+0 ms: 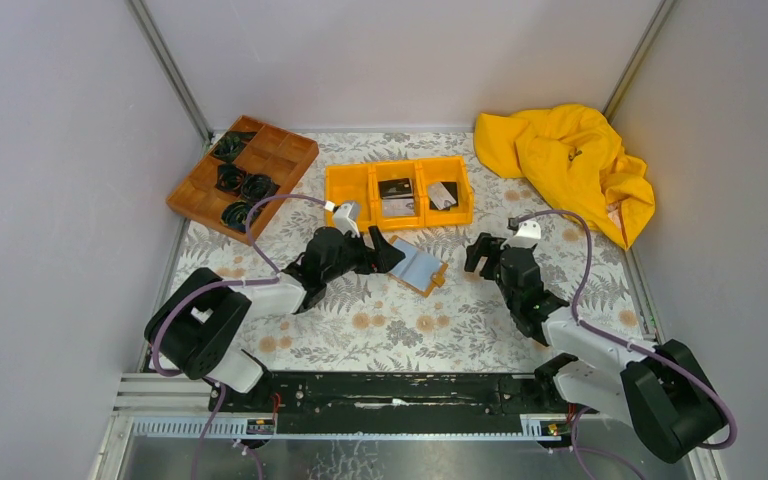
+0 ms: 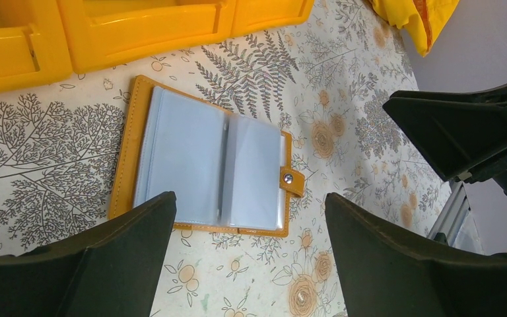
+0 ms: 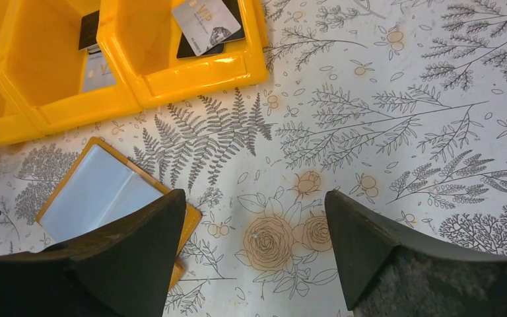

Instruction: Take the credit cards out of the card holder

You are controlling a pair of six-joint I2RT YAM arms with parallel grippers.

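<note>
I see my left fingers [image 2: 125,257] spread wide by the open card holder [image 2: 185,165], touching nothing; right fingers [image 3: 138,251] likewise spread, empty

right gripper [image 3: 254,198] gapes above the floral cloth [image 3: 403,119]; the card holder [image 3: 99,191] lies open near a yellow bin [image 3: 191,69] holding credit cards [image 3: 204,23].

card holder [image 3: 99,191]: one corner hidden behind the right gripper [image 3: 252,205]
orange bin [image 2: 145,39]: cut by the top edge in both wrist views
credit cards [image 3: 204,25]: black one mostly hidden under a pale one
wooden tray [image 1: 285,152]: dark contents too small to name
</note>
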